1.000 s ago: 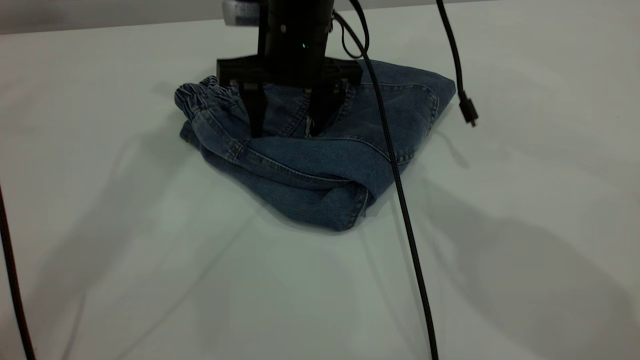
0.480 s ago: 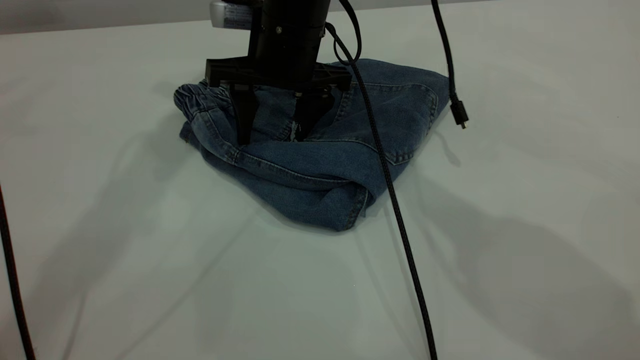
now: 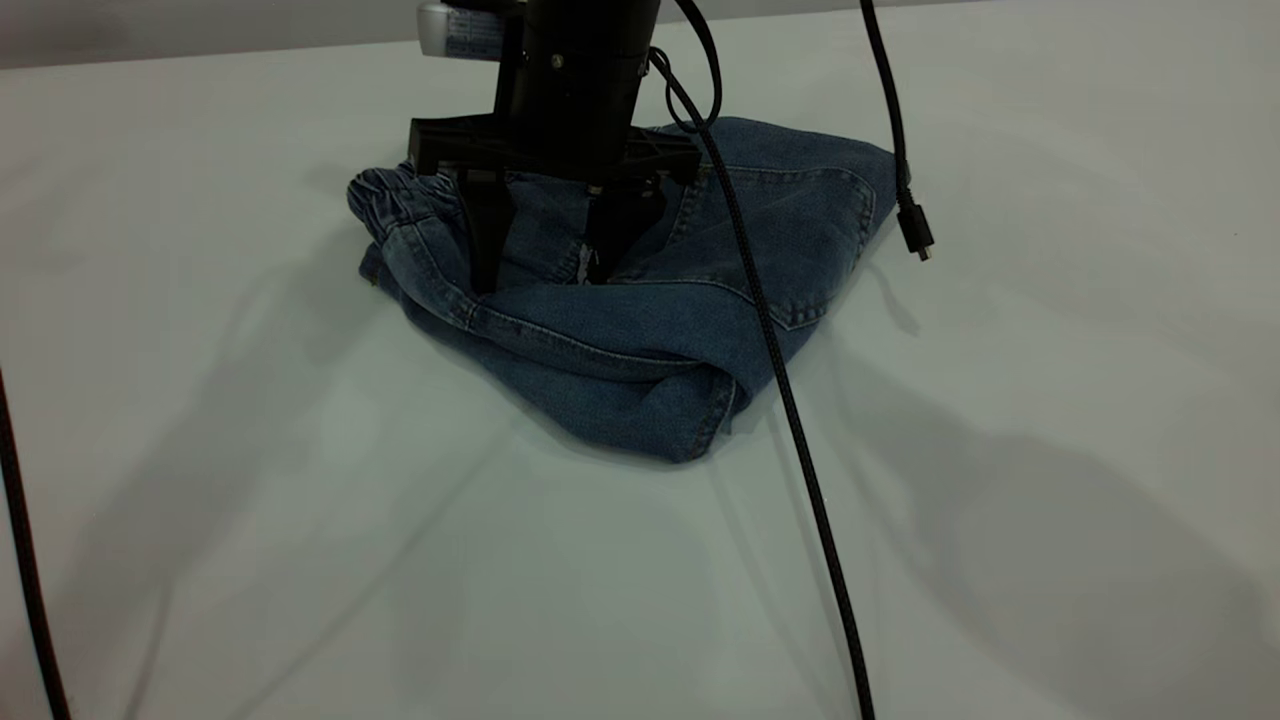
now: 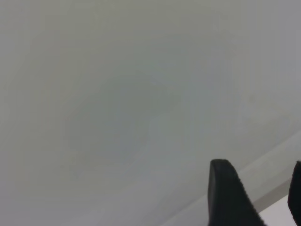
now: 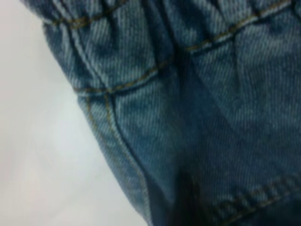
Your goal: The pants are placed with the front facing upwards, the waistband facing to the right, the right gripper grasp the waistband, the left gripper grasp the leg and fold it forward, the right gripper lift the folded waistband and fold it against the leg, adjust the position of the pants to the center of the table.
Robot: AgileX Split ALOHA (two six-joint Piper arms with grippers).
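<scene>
The pants are lying folded in a bundle on the table, toward its far side, with the waistband bunching at the exterior view's left end. The right gripper is pointing straight down with its fingers spread wide, tips pressing on the denim just beside the waistband. A silver label on its body is showing print too small to read. A cable is trailing across the pants. The left gripper is facing bare table, fingers parted

The left wrist view shows only the pale table and two dark fingertips of the left hand, set apart
</scene>
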